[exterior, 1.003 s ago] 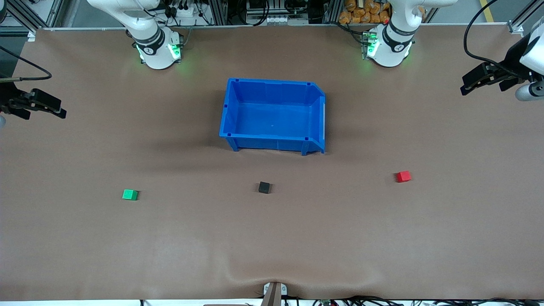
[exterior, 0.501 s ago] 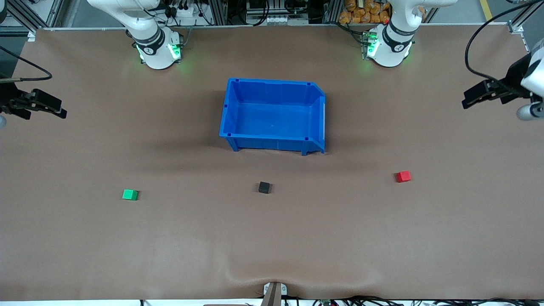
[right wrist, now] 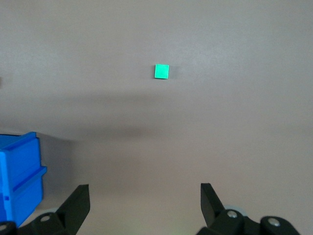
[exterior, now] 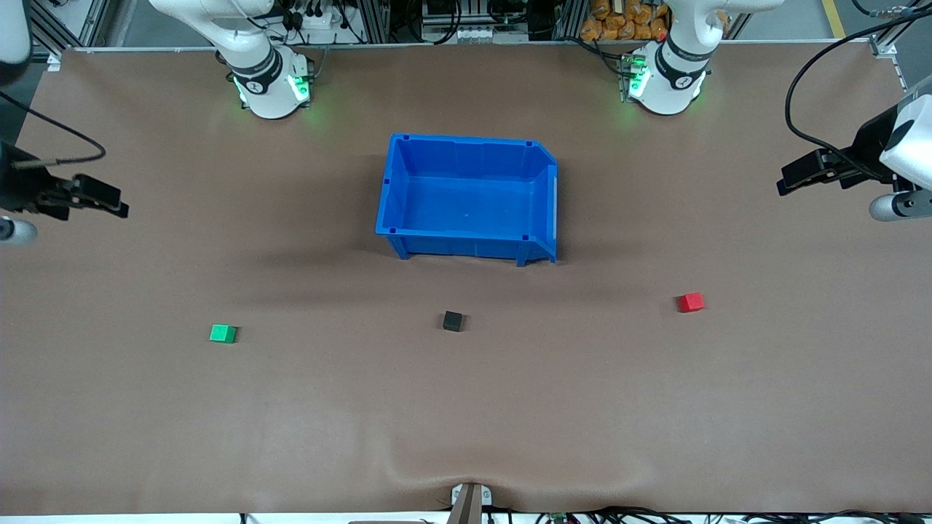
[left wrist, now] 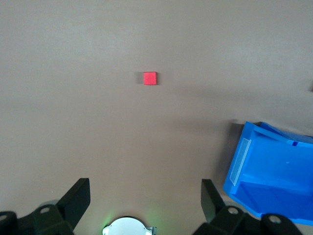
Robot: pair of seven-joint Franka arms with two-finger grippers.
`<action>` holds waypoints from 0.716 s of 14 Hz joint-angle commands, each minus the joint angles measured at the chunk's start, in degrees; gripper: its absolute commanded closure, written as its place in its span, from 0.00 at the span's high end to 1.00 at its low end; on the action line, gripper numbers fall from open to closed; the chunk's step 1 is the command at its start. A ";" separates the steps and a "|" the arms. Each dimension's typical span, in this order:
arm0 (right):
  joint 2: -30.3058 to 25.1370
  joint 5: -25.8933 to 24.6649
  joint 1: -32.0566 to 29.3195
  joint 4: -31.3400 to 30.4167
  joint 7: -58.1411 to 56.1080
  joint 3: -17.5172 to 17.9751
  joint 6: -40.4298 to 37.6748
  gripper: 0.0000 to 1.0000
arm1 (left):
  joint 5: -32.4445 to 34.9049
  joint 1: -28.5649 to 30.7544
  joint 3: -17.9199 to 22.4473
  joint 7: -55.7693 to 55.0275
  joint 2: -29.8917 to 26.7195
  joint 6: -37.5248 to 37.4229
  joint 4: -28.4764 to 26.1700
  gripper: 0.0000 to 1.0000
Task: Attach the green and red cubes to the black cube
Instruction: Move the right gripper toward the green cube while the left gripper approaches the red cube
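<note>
Both my end effectors have drifted inward over the tabletop point(exterior: 466, 407) ends since a second ago. Front view: left end effector point(exterior: 790, 182) and right end effector point(exterior: 116, 207) hang empty, spread wide; green cube point(exterior: 223, 333), black cube point(exterior: 452, 321) and red cube point(exterior: 691, 302) lie well apart, nearer the camera than the blue bin point(exterior: 393, 218). Left wrist view: released fingers point(left wrist: 78, 200) frame the red cube point(left wrist: 149, 78). Right wrist view: released fingers point(right wrist: 78, 203) frame the green cube point(right wrist: 162, 71).

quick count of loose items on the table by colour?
green cube: 1
black cube: 1
red cube: 1
blue bin: 1
Total: 4, all apart on the table; nothing is in the bin.
</note>
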 commanded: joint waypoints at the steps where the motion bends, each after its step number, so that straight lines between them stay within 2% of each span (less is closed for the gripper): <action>1: 3.42 0.92 -0.03 0.18 -1.14 0.37 1.91 1.00 | 0.45 0.19 0.00 0.66 2.38 1.03 0.83 1.00; 3: 5.18 0.92 0.07 -0.87 -1.14 0.37 3.84 1.00 | 0.62 0.11 0.09 -0.30 2.83 0.42 -1.00 1.00; 8: 5.54 0.83 1.21 -11.49 -1.32 0.37 18.59 1.00 | 0.54 1.33 0.00 0.66 2.39 0.23 -3.29 1.00; 10: 8.95 0.74 1.12 -12.74 -1.06 0.37 23.43 1.00 | 0.54 1.42 0.09 0.75 2.39 0.68 -3.91 1.00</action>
